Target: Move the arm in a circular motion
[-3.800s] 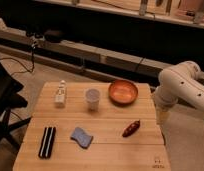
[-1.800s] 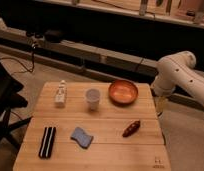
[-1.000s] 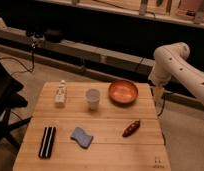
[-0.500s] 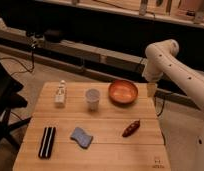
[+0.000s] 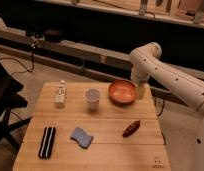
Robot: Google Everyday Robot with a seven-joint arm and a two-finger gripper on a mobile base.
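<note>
On my feed the nearest thing is the front edge of the wooden table (image 5: pixel 107 156), which fills the lower half of the view. The gripper (image 5: pixel 141 90) hangs low at the table's far right corner. Nearest me and farthest left of it lies a black bar (image 5: pixel 47 142), with a blue sponge (image 5: pixel 81 137) just right of that. A reddish-brown object (image 5: pixel 131 128) lies on the boards almost straight toward me from the gripper. Further back, a pale cup (image 5: pixel 92 99) stands left of the gripper, and a small bottle (image 5: pixel 60 93) stands further left again. An orange bowl (image 5: pixel 122 92) sits just beside the gripper on its left; I can't say whether they touch, nor whether the gripper is clenched or released. The arm (image 5: pixel 162 70) rises from the gripper to a rounded joint, then slopes down out of the right edge. A dark chair (image 5: pixel 6 97) stands off the table's left side. Beyond the table are a beige floor (image 5: pixel 42 70), a cable (image 5: pixel 26 64), a long low ledge (image 5: pixel 80 50) against a dark wall, and a shelf (image 5: pixel 145 14) along the top.
</note>
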